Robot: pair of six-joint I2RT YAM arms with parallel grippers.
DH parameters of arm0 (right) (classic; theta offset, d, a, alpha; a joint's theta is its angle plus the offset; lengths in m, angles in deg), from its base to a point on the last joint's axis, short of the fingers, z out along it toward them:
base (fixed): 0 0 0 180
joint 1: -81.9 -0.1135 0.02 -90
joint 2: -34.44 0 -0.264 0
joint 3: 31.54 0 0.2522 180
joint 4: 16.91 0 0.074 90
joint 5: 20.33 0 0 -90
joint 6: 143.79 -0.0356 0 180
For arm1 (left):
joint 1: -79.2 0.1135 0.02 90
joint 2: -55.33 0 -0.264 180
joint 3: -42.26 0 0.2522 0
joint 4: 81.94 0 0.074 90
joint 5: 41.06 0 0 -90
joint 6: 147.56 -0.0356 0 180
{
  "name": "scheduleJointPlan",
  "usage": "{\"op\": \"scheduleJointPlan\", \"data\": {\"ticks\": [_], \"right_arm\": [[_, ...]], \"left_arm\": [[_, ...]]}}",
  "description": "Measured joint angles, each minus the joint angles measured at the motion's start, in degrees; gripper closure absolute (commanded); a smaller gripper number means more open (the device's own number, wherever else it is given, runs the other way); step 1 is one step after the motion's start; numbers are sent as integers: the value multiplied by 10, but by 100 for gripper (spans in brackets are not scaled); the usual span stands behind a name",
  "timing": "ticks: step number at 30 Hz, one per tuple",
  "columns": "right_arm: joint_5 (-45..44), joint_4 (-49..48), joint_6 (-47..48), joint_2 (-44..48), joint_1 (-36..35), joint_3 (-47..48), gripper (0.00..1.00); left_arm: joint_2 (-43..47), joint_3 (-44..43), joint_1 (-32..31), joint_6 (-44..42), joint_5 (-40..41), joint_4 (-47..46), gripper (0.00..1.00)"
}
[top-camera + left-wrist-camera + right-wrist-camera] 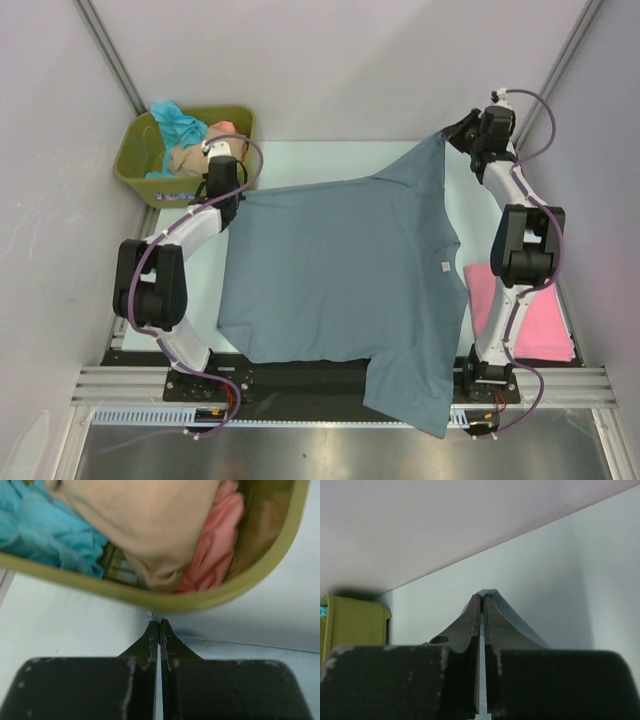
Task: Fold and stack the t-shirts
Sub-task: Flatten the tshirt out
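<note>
Step in hand, as I read it: spreading out the grey-blue shirt [340, 270] before the first fold. No fold made yet.

Left pincer [159, 624]: pressed together, with a scrap of pale blue cloth nipped at the very tips. The overhead view shows one far corner of the grey-blue shirt running into it. Right pincer [483, 599]: also pressed together, pinching the other far corner, and the cloth tents up to its tips and falls away behind and below them.

The shirt stretches between the two pincers and runs back from them toward the arm bases. It lies mostly flat on the table [330, 160]. One flap, well behind the right pincer, hangs over the near edge.

The tub [200, 602] sits just ahead of the left pincer tips, almost touching. Inside it are the teal shirt [40, 530], beige shirt [150, 520] and salmon shirt [215, 545], bunched and unfolded. The pink shirt [530, 315] lies flat well behind the right pincer, beside that arm's base.

Next move, my call: both pincers need to pull together, away from the bases, to bring the hanging flap onto the table. There's little room though, with the tub right in front of the left one. Then lower, let go and re-grip for the fold. Uneven pull would skew the cloth.
</note>
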Motion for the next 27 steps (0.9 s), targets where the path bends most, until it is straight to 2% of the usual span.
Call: {"op": "scheduleJointPlan", "data": {"ticks": [5,11,17,27], "right_arm": [[5,28,7,-46,-7,79,100],[6,49,6,-53,-4,113,100],[19,94,5,-107,-2,214,100],[21,231,-3,-101,-2,229,100]], "left_arm": [[-15,-51,5,4,-10,11,100],[-25,-71,21,17,-24,48,100],[-46,-96,34,18,-31,86,100],[-48,-112,38,17,-65,126,100]]}}
